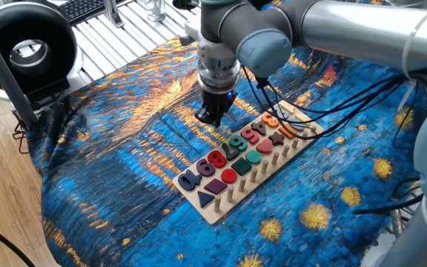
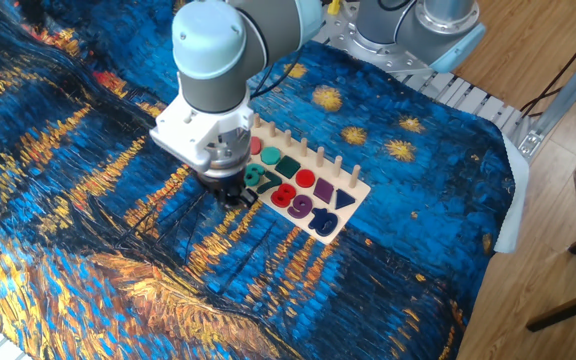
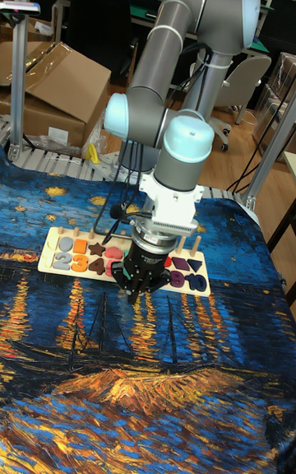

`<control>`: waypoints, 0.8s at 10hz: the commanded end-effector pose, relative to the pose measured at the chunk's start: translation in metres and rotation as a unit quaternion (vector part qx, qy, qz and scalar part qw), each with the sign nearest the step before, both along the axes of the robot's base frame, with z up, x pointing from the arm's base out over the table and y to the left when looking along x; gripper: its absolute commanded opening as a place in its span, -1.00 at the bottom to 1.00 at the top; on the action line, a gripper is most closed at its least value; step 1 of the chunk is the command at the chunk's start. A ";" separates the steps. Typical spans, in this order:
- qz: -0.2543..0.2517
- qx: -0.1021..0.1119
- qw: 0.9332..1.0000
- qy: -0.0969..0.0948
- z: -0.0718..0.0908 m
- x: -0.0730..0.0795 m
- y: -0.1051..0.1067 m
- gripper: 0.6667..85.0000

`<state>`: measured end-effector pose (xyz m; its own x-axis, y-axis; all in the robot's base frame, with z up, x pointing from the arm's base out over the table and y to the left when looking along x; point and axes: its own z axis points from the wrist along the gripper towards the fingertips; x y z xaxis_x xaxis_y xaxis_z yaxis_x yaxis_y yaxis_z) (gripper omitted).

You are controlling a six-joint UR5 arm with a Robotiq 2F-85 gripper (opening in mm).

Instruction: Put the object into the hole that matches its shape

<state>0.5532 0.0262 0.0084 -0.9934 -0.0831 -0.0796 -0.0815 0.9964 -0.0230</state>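
Note:
My gripper (image 1: 213, 119) is down at the cloth, just off the long side of the light-wood puzzle board (image 1: 212, 213), level with the green 7 (image 1: 236, 145). Its dark fingers stand close together. A small dark piece, the object (image 2: 241, 197), shows at the fingertips in the other fixed view, and the gripper (image 2: 231, 193) is shut on it. In the tall fixed view the gripper (image 3: 131, 289) hangs in front of the board (image 3: 49, 270) and hides its middle numbers. The hole is too small to pick out among the board's cut-outs.
The board carries coloured numbers, shapes and a row of pegs (image 1: 267, 159). A wrinkled blue and orange painted cloth (image 1: 110, 178) covers the table. A black round device (image 1: 24, 44) stands at the back left. Cables (image 1: 325, 104) trail behind the arm.

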 end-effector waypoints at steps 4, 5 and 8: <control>0.003 0.017 1.000 0.016 0.005 -0.009 0.007 -0.97; 0.001 0.023 0.999 0.022 0.032 -0.020 0.012 -0.94; -0.015 0.040 0.999 0.031 0.084 -0.044 0.036 -0.77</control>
